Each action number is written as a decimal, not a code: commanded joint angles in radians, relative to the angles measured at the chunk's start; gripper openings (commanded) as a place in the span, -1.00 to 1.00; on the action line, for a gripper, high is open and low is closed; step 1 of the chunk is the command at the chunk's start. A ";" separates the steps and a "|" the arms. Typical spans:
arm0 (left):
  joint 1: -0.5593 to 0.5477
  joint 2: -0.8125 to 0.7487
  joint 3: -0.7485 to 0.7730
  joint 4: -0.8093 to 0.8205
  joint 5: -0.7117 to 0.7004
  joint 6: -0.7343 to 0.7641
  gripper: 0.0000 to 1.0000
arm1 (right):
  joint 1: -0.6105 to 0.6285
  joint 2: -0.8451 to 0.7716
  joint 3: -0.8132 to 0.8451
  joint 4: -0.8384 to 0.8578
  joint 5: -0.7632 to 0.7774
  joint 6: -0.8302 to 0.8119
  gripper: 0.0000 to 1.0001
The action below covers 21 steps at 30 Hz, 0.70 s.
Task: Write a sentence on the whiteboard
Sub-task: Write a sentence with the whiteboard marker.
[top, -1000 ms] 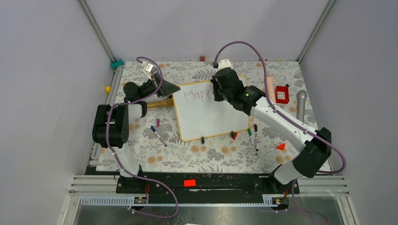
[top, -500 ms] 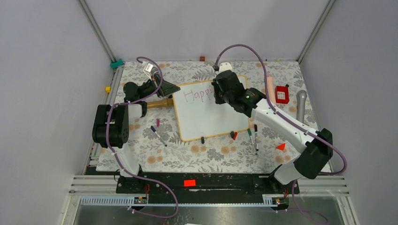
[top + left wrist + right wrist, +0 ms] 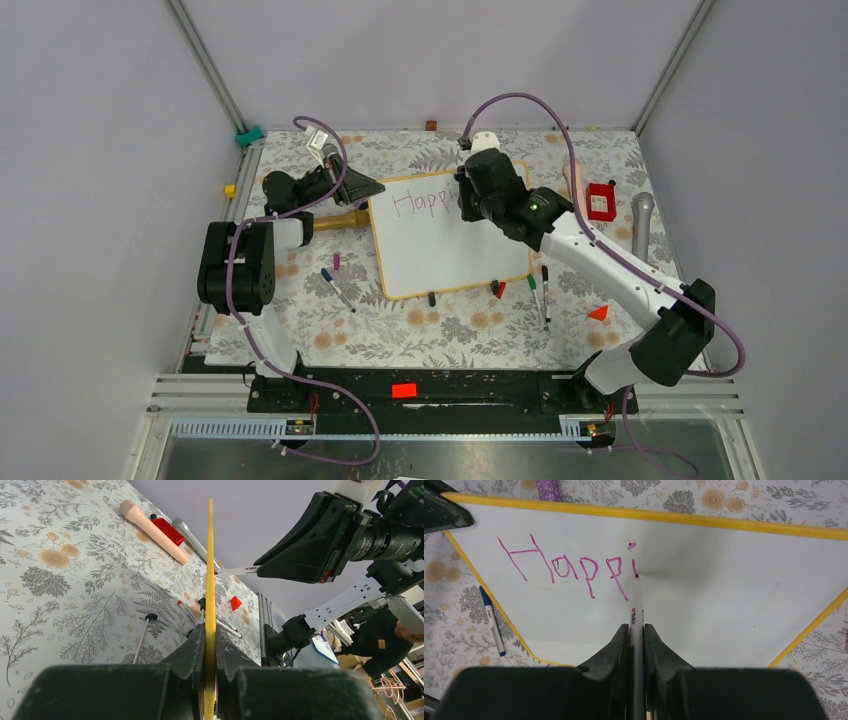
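Right fingers (image 3: 636,630) clamped on a white marker (image 3: 636,602), pink tip touching the whiteboard (image 3: 734,595) just below the dot of the "i". The sentence (image 3: 569,567) so far reads "Happi" in pink-magenta, one line only, upper left part of the board. Left fingers (image 3: 210,645) clamped on the board's yellow rim (image 3: 210,560) at its left edge, seen edge-on in the left wrist view.

Vs. earlier frames: right gripper (image 3: 470,205) has shifted slightly right and toward the far side along the lettering; right arm elbow sits a bit further right and lower in the top view. Left gripper (image 3: 362,190) holds the same place on the rim, though its wrist looks slightly turned. Board posn unchanged, tilted on the table (image 3: 300,330), floral cloth under it.

Around the board: blue-capped marker (image 3: 337,289) and small purple cap (image 3: 337,261) on the left; green marker (image 3: 536,297) and black marker (image 3: 546,287) at lower right, w/ a red piece (image 3: 500,289) at the board's near edge. Red cone (image 3: 598,313) further right. Pink cylinder (image 3: 152,530), red box (image 3: 600,201) and grey microphone (image 3: 642,223) close together on the far right.
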<state>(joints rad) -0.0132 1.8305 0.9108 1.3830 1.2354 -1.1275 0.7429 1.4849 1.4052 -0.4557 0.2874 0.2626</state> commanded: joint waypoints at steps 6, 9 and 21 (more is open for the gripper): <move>-0.002 -0.018 0.035 0.082 0.021 -0.005 -1.00 | -0.043 -0.055 0.061 0.005 -0.001 -0.025 -1.00; -0.002 -0.017 0.036 0.083 0.027 -0.002 -1.00 | -0.049 -0.059 0.062 0.003 0.000 -0.029 -1.00; 0.001 -0.017 0.007 0.083 0.006 -0.009 -1.00 | -0.048 -0.110 0.043 0.000 -0.040 -0.020 -1.00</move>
<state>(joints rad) -0.0132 1.8336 0.9226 1.3853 1.2453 -1.1427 0.7002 1.4387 1.4273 -0.4648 0.2745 0.2470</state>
